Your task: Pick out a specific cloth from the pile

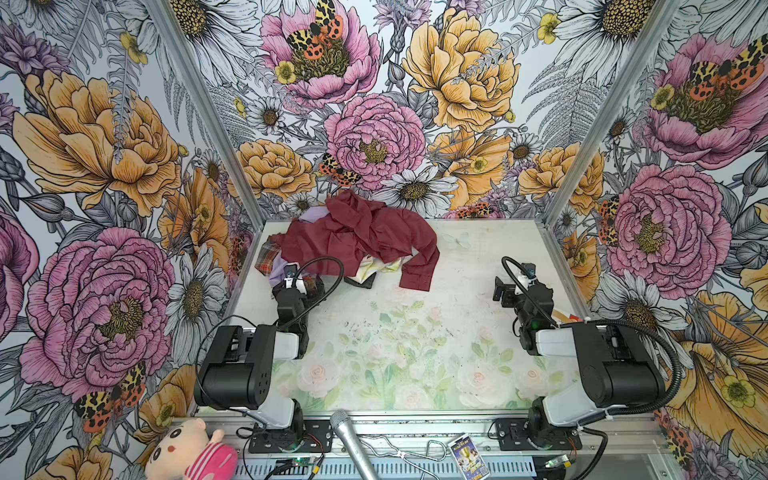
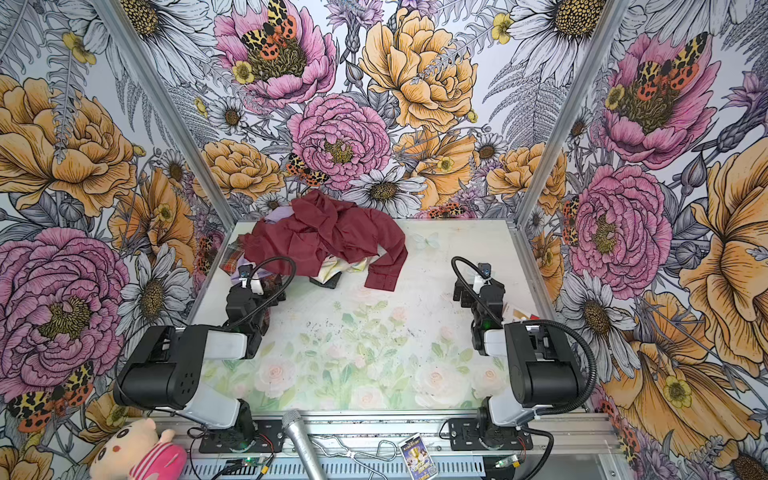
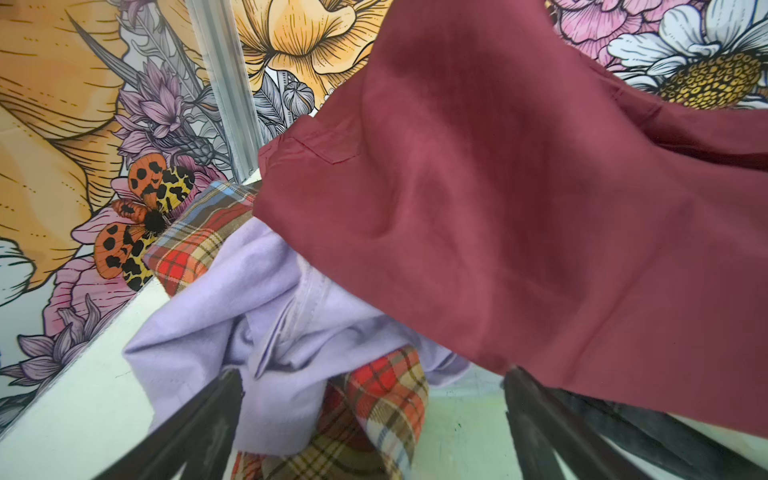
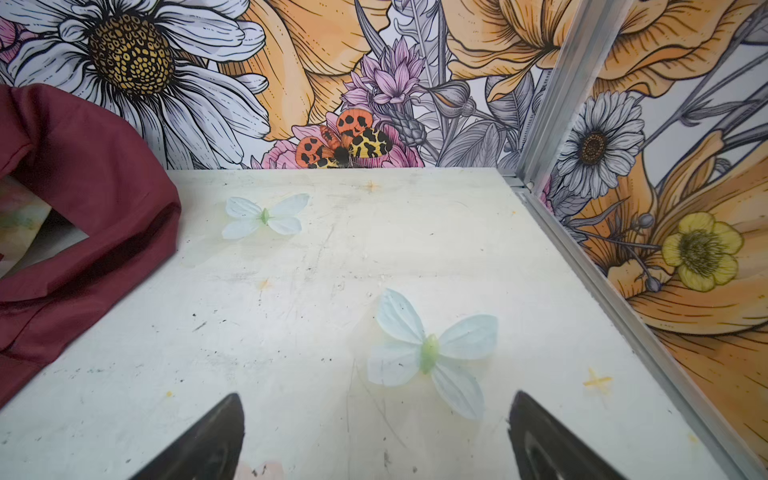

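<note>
While the left gripper (image 3: 372, 388) straddles the lavender cloth (image 3: 257, 316) beneath the maroon shirt (image 3: 498, 208), jaws wide apart, I see the right gripper (image 4: 374, 405) over the desk (image 4: 316, 266), jaws likewise spread.

Most of the cloth (image 3: 257, 316) lies buried under the maroon shirt (image 3: 498, 208); I see only a crumpled lobe of it. The plaid cloth (image 3: 386, 399) runs beneath both and out of the left wrist picture. My left gripper (image 3: 374, 374) shows only its finger ends there. A dark scrap (image 1: 362, 283) under the shirt is too small to identify.
</note>
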`<state>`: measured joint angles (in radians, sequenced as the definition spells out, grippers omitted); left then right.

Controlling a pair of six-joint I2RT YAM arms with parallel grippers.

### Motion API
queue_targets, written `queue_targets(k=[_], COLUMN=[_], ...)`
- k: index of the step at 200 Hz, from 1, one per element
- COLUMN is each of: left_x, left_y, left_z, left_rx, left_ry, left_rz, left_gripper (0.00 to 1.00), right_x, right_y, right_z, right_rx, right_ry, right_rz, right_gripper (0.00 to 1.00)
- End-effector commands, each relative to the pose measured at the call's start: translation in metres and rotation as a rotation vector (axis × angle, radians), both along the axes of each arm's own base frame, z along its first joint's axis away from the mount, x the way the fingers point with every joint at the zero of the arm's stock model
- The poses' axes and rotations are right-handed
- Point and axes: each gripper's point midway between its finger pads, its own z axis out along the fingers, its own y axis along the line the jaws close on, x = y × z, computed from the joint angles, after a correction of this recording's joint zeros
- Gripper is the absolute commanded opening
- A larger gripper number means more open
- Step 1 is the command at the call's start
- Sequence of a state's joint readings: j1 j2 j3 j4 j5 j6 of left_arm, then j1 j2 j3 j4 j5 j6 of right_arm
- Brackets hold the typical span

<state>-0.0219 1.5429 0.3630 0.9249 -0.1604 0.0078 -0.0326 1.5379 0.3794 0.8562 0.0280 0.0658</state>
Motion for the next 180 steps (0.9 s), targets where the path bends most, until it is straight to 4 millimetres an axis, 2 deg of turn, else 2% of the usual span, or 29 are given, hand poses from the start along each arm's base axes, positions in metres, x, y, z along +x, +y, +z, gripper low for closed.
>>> queue_targets(k=[1,24,180], left_x=[0.0,-0.008,0.002], left_y=[0.001,0.002,0.012], left_z=[0.008,0.012,0.007], left_rx=[0.04,0.065,0.005], left_ry=[-0.036,-0.072,-0.027], left_rz=[0.045,0.087,0.069], left_gripper=[0.99,0.99,0.99], right_x=[0.005,0.005,0.005], right_y=[0.0,-0.001,-0.001], right_z=[0.009,0.009,0.009], right_rx=[0.011,0.011,0.011], right_ry=[-0.029,-0.029,-0.029], right_rz=[0.001,-0.001,-0.001], right_gripper=[1.0,0.99,1.0])
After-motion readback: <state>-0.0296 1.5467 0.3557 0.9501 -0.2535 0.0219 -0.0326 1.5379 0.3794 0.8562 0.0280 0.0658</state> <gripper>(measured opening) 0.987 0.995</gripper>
